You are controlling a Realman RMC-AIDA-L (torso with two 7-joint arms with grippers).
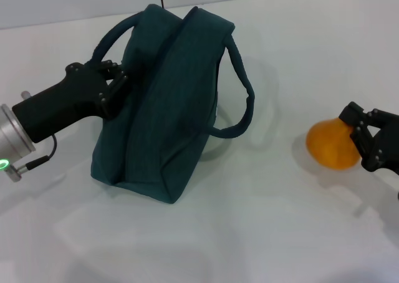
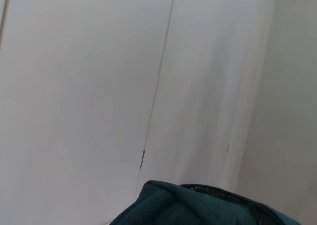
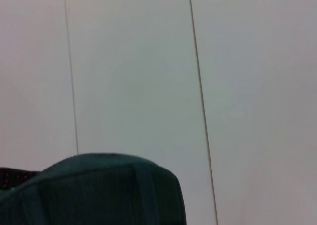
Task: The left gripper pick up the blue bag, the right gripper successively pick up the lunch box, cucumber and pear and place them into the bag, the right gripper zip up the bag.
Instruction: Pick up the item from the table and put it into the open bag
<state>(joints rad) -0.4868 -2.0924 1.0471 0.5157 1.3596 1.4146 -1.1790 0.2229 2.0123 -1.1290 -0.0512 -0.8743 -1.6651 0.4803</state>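
1. One blue bag (image 1: 165, 115) stands upright mid-desk (image 1: 262, 233), its left side clenched by the left gripper (image 1: 115, 83).
2. Well right of the bag, the right gripper (image 1: 361, 136) grasps the pear (image 1: 332, 144).

Soft, even light fills the head view; the bag (image 1: 165, 108) and pear (image 1: 332, 144) cast only faint, diffuse shadows on the white table (image 1: 249, 233). Both wrist views look hazy, the bag's fabric blurred.
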